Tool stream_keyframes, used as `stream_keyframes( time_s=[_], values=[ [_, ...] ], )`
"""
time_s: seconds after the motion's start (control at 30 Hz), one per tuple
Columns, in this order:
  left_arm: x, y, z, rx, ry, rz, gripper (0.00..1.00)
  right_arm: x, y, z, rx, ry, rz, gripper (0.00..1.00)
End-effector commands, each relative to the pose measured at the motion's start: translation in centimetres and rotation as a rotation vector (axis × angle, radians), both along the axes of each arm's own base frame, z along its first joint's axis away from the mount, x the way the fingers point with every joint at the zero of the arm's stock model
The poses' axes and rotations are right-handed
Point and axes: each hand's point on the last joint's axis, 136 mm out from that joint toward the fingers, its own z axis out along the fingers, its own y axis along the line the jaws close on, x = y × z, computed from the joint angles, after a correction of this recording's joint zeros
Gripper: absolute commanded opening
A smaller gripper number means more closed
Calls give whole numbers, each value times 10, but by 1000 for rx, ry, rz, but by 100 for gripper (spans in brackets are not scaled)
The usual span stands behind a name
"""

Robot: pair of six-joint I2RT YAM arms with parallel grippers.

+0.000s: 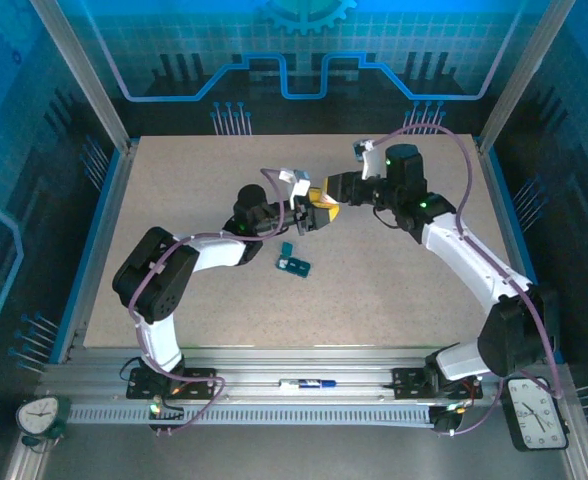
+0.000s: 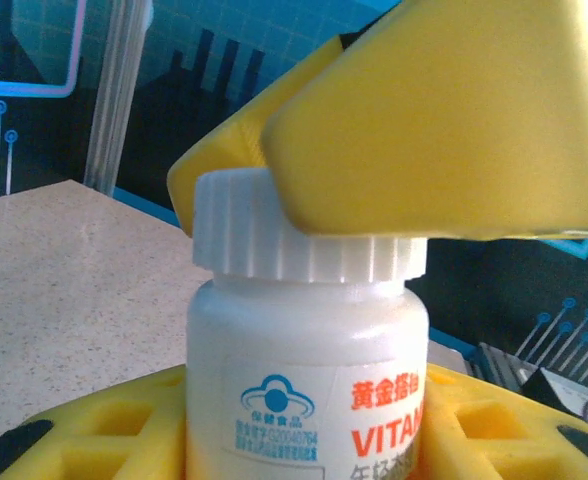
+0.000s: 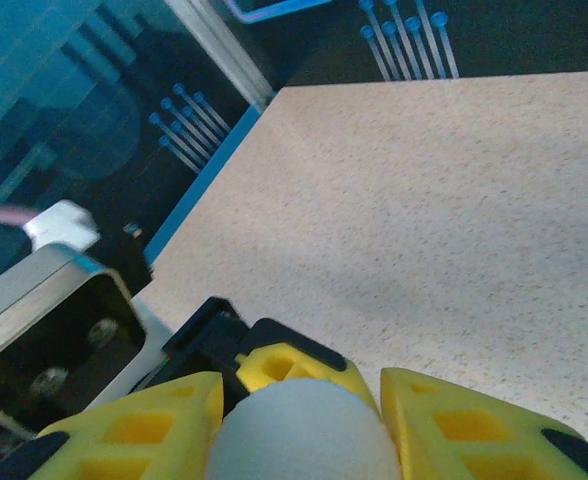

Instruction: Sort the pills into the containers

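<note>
The left pincer [image 2: 299, 450] is pinched on the body of a white bottle [image 2: 304, 340], holding it upright above the middle of the tabletop [image 1: 394, 290]. The right pincer [image 3: 299, 440] is clamped from above on its ribbed white cap [image 2: 274, 235]. One arm seems to brace the bottle so the other can twist the cap off and free the pills. The teal pill box [image 1: 295, 266] lies on the tabletop near its middle, a little toward the near edge from the pincers, apart from both, probably waiting to be filled.

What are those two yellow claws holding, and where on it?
A white pill bottle: the left gripper clamps its body, the right gripper its ribbed cap.
</note>
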Motion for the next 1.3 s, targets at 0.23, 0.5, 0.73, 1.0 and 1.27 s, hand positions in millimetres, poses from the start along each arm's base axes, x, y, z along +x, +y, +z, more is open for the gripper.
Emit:
stream_keyframes(
  time_s=[0.23, 0.5, 0.73, 1.0, 1.27],
  values=[
    [-8, -9, 55, 6, -344, 321, 0, -17, 15, -41, 3, 105, -136, 32],
    [-8, -17, 50, 28, -392, 398, 0, -16, 16, -38, -4, 101, -150, 32],
    [-3, -13, 40, 30, -342, 376, 0, -6, -6, -9, 40, 96, -178, 50],
    [-8, 1, 42, 24, -314, 323, 0, -12, -35, 33, 144, 72, -208, 77],
    [-21, 5, 58, 5, -296, 201, 0, -26, -42, 51, 153, 65, -145, 80]
  ],
)
